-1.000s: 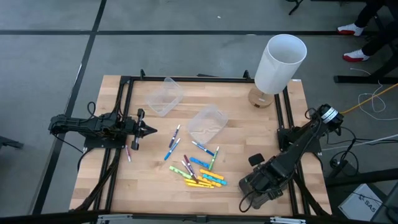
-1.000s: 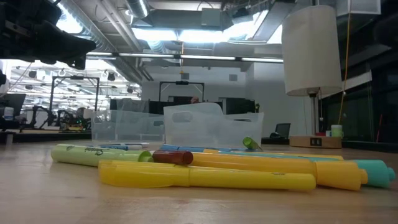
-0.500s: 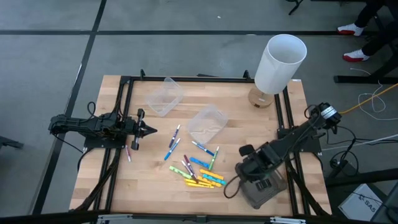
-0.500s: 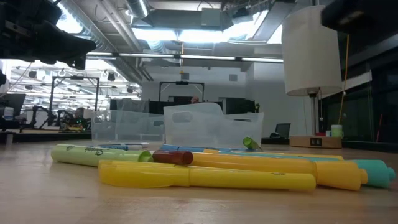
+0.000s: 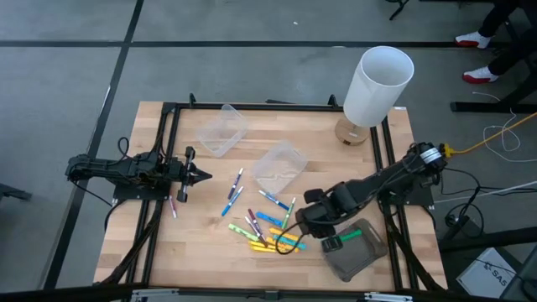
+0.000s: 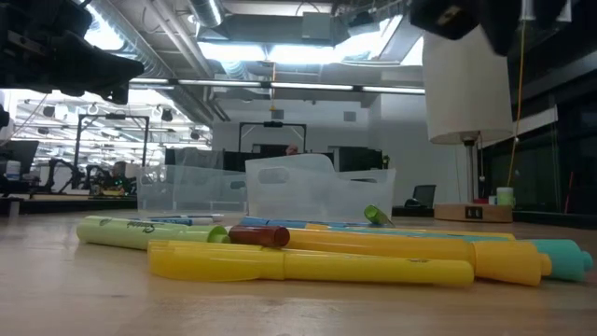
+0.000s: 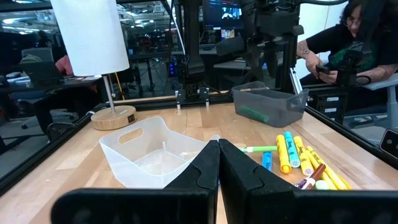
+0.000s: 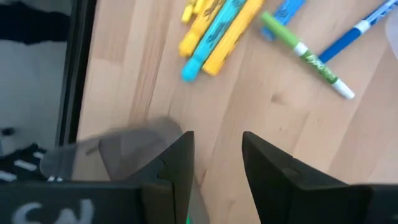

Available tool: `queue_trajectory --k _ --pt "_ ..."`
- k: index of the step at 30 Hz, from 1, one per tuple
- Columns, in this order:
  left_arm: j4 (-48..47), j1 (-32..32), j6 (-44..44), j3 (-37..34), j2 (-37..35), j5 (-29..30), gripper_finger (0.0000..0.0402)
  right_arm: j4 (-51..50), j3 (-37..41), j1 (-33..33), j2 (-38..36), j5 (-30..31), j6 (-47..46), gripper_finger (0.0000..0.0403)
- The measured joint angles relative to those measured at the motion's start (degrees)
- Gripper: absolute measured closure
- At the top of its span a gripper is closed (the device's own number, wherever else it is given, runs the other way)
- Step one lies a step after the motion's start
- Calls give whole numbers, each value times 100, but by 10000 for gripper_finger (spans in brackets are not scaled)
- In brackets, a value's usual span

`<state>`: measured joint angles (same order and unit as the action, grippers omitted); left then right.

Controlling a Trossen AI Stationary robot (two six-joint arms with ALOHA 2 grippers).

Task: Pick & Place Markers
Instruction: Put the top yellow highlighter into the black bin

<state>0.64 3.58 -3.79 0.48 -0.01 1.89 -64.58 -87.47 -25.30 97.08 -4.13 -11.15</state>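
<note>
Several short coloured markers (image 5: 273, 232) lie mostly 10-to-4 on the wooden surface (image 5: 210, 243); right claw (image 5: 304, 216), spread, has swung over them; left claw (image 5: 205, 175) pressed together.

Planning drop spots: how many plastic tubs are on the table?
3: a clear back-left tub, a clear centre tub beside the marker pile, and a greyish front-right tub holding a green marker. None seems hidden.
</note>
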Motion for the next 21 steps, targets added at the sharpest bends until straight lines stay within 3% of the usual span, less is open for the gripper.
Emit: queue_trajectory --k 11,21 --pt "0 0 0 -1 0 0 398 -115 -314 415 590 -1 -1751 268" --pt "0 -1 0 -1 0 0 398 -246 -1134 420 1292 1 -2453 268"
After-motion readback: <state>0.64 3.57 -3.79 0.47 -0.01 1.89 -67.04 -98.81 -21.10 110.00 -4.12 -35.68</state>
